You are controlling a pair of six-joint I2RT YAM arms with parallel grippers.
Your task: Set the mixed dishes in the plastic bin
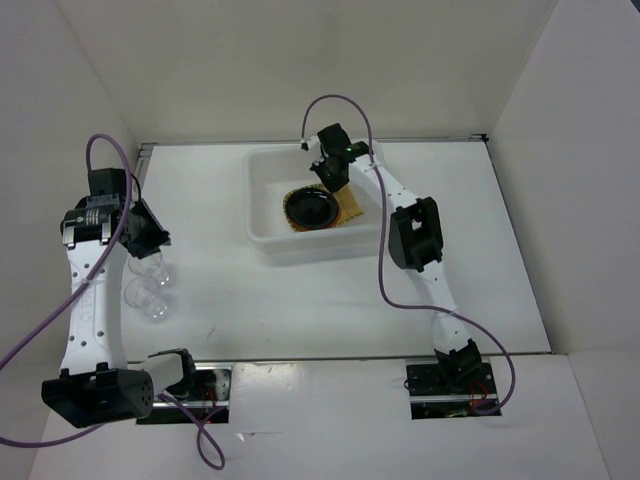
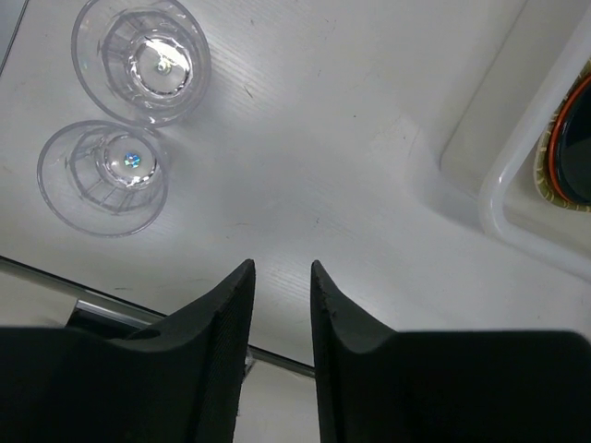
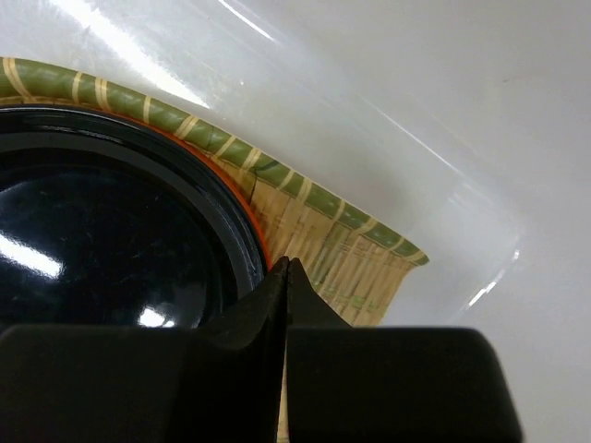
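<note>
Two clear glass cups (image 2: 141,57) stand upright, side by side and seemingly touching, near the left edge of the table (image 1: 300,300) and outside the plastic bin (image 1: 262,215). By the look of it they are the only mixed dishes not yet put away. The bin sits against the far edge of the table, about midway along. It holds a stack, with the woven bamboo tray (image 3: 351,258) at the bottom, the orange plate (image 3: 249,224) on it and the glossy black plate (image 3: 102,240) on top. Having the widest piece lowest keeps the pile flat and leaves bare bin floor to its left, which is probably where the cups would go.

The left claw (image 2: 282,272) hangs above the table close to the cups, released, with a narrow gap between its jaws and nothing in it. It seems to be lining up for a pick, and a gap that slim would suit pinching a cup wall rather than spanning a whole rim. In the left wrist view both cups lie ahead of the fingertips and off to one side, clear of them.

The right claw (image 3: 284,263) is down inside the bin, clenched on nothing. Its tips are at the edge of the plates, over the tray's straight end on the right of the stack. I cannot tell whether they touch. Closed tips there suggest a nudge, not a grasp.
</note>
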